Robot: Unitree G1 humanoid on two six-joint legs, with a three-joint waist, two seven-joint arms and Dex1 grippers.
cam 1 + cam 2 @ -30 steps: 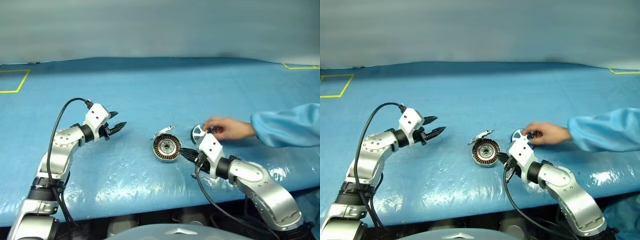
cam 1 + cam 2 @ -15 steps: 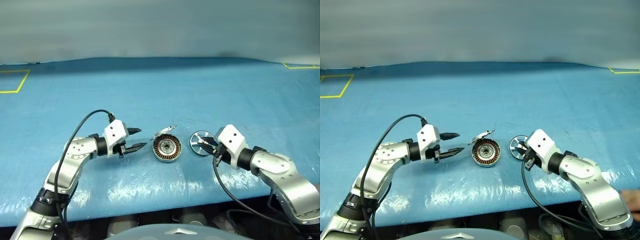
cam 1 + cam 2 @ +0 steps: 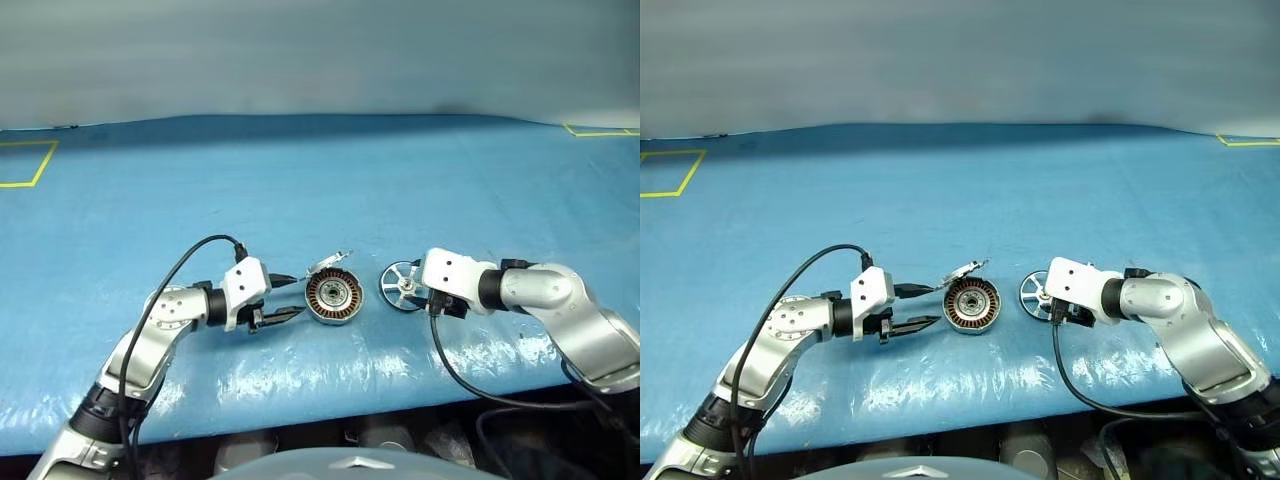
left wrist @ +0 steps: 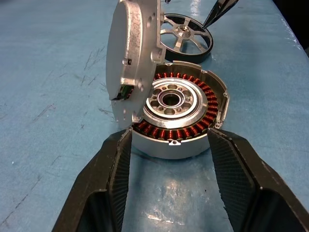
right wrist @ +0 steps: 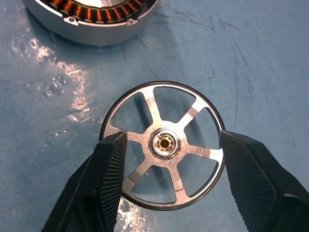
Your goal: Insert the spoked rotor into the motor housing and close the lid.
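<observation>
On the blue table (image 3: 300, 180), my left gripper (image 3: 284, 297) lies low at the left, its jaws spread wide and holding nothing, their tips just beside the motor housing (image 3: 333, 296) — its lid (image 3: 327, 263) stands tilted up on the far edge, copper windings showing. Just right of the housing lies the spoked rotor (image 3: 401, 285), flat on the table. My right gripper (image 5: 169, 159) hangs over it, fingers parted wide on either side of the hub — nothing gripped.
</observation>
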